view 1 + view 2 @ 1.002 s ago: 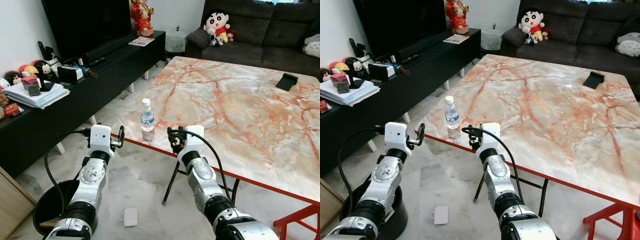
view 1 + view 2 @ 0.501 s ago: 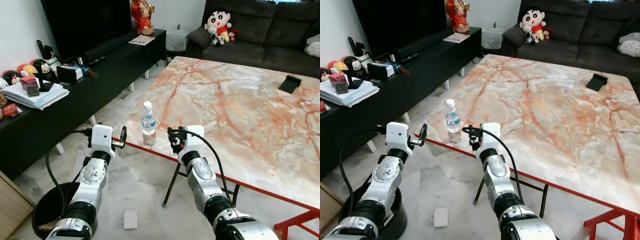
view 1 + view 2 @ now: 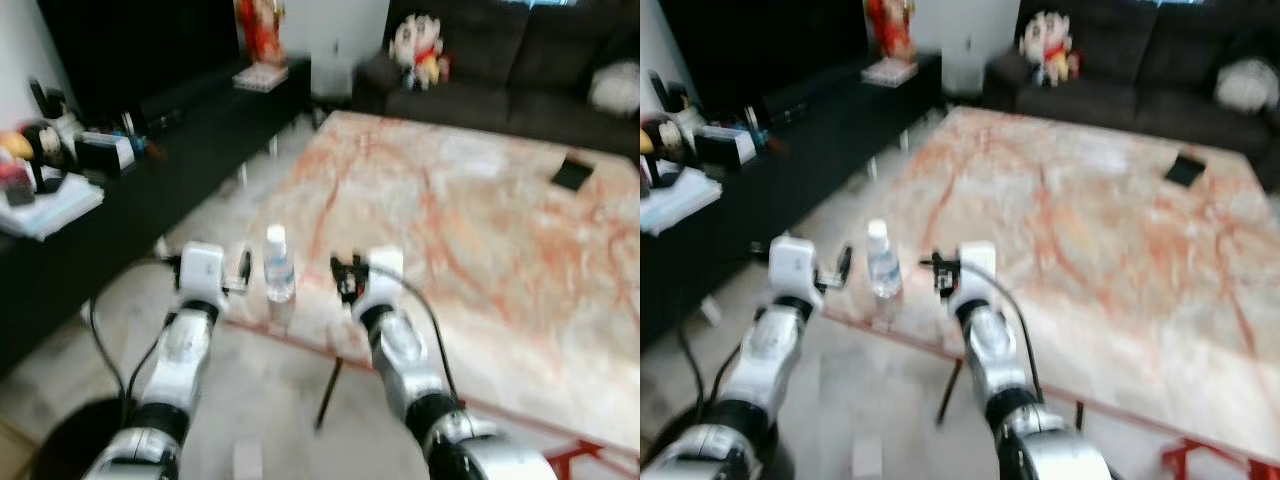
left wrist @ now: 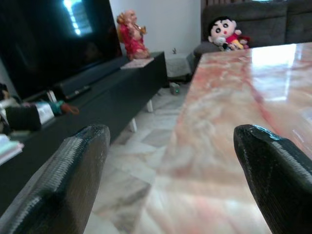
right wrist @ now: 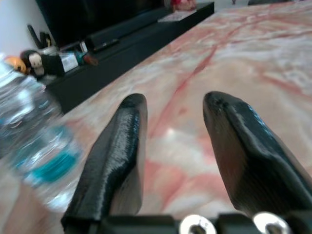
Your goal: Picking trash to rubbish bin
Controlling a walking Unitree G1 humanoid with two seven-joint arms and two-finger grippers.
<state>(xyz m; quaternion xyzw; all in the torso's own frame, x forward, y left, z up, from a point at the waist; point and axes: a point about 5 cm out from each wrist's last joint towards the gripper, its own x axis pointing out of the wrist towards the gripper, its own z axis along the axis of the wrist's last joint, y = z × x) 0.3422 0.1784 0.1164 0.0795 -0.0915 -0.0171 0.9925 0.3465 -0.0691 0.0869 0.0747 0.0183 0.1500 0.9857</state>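
One water bottle stood upright near the front left corner of the marble worktop, close to its red-trimmed edge. Both head views were blurred, so small details were hard to read.

Two grippers were raised in front of the robot at about the level of the worktop. The left gripper hung just off the worktop's edge, over the floor, just beside the bottle on its left. In the left wrist view its two fingers stood wide apart, with the worktop surface showing between them, so its jaws were open and held nothing.

The right gripper sat at the worktop's front edge, near the bottle on its right. In the right wrist view its two fingers were parted with bare marble between them, so these jaws were open and empty too. The bottle showed in that view off to one side of the fingers, blurred, with its blue label visible; it lay outside the gap between the jaws, not touching either finger.

The bottle therefore stood between the two grippers, nearer the left one.

One small dark object lay on the far right part of the worktop, well apart from the bottle. One long black cabinet ran along the left side with clutter on top, and one dark sofa with several soft toys stood behind the worktop.
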